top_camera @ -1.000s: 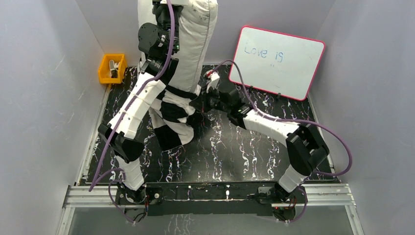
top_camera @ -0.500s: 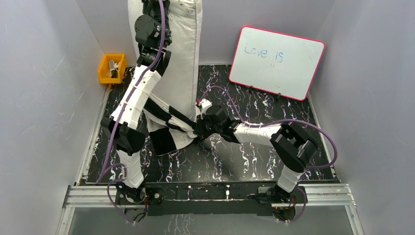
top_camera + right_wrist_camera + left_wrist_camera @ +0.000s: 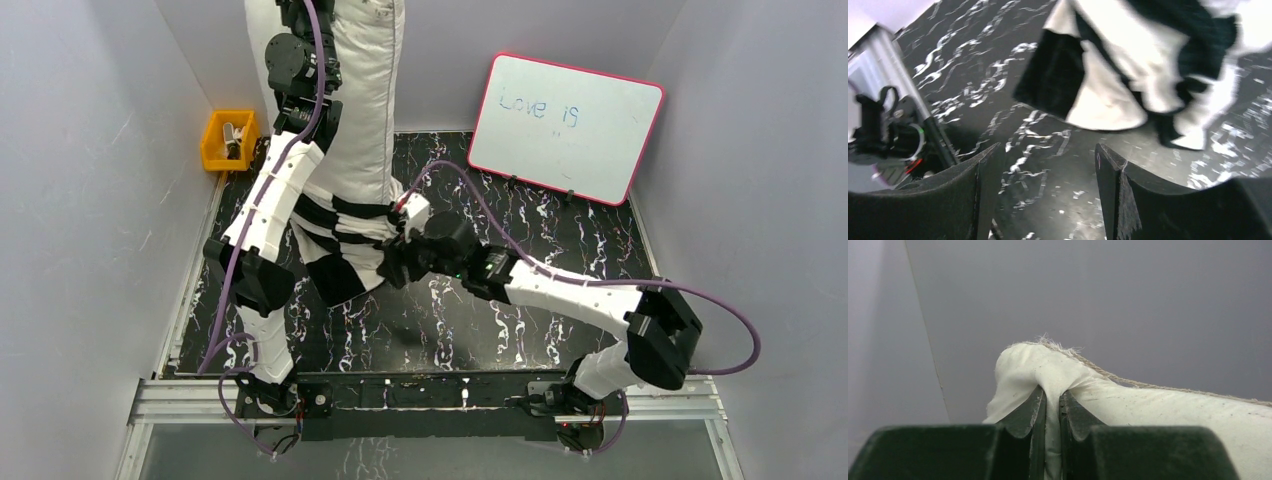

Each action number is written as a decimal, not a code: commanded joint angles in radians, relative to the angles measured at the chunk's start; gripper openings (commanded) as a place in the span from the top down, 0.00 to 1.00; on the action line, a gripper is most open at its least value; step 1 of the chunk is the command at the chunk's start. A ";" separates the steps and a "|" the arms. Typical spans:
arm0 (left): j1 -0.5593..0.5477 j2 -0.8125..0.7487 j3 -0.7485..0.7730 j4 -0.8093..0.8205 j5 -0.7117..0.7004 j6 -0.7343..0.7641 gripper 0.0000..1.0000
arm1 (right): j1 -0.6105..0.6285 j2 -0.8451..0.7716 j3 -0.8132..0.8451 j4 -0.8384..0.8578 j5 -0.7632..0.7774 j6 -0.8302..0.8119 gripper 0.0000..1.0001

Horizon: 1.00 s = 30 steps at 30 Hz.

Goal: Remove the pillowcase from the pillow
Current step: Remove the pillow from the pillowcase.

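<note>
The white pillow (image 3: pixel 368 95) hangs upright from its top corner, which my left gripper (image 3: pixel 1050 393) pinches shut high at the back; the white fabric (image 3: pixel 1148 405) bulges out between the jaws. The black-and-white checked pillowcase (image 3: pixel 340 272) is bunched round the pillow's lower end and rests on the mat. My right gripper (image 3: pixel 392 262) sits just right of that bunch, low over the mat. Its jaws stand open with nothing between them (image 3: pixel 1048 150), and the pillowcase (image 3: pixel 1113 95) lies a short way beyond the fingertips.
A black marbled mat (image 3: pixel 520 300) covers the table. A yellow bin (image 3: pixel 229 139) stands at the back left. A pink-framed whiteboard (image 3: pixel 565 125) leans at the back right. Grey walls close in on three sides.
My right gripper dragged the pillowcase down and toward the front, then opened and let it go. My left arm carried the pillow a little to the left.
</note>
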 commanded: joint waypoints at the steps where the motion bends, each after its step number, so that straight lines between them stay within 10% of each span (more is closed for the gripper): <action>1: 0.008 -0.051 0.025 0.226 0.099 -0.016 1.00 | 0.123 0.109 0.074 0.016 0.011 -0.028 0.26; 23: 0.008 -0.013 0.085 0.117 0.077 -0.132 1.00 | 0.172 0.908 0.694 0.048 0.272 -0.108 0.08; 26: 0.008 -0.010 0.088 0.128 0.070 -0.114 1.00 | 0.171 0.912 0.669 -0.019 0.267 -0.106 0.35; 28: 0.008 -0.005 0.086 0.139 0.064 -0.095 1.00 | 0.172 0.867 0.587 -0.043 0.242 -0.096 0.89; 30: 0.008 -0.004 0.078 0.156 0.056 -0.069 1.00 | 0.172 0.777 0.459 -0.066 0.243 -0.075 1.00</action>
